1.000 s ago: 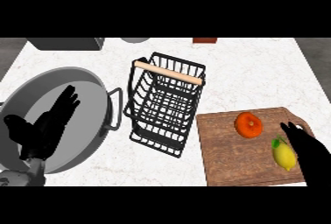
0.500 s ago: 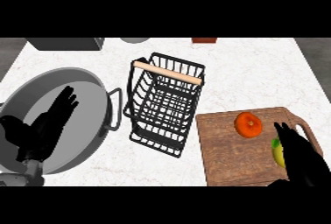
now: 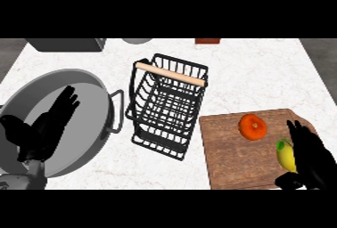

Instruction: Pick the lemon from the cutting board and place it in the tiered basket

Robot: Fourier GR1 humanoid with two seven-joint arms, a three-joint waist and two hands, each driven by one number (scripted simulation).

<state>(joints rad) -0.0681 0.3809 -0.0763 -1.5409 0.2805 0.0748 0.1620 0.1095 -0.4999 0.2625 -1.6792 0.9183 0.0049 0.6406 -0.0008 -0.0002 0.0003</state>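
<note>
Right hand point(image 3: 314, 156) sits over the cutting board's point(image 3: 233, 153) right edge, fingers straight, touching the lemon point(image 3: 286, 156) but not gripping. Tiered basket point(image 3: 164, 107) stands left, bare surface point(image 3: 256, 80) behind. Left hand point(image 3: 43, 127) rests open over the pan point(image 3: 85, 82).

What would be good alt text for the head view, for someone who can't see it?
The robot's right hand reaches over a yellow lemon on a wooden cutting board, beside an orange fruit. A black wire tiered basket stands left of the board, and the open left hand rests over a large grey pan.
</note>
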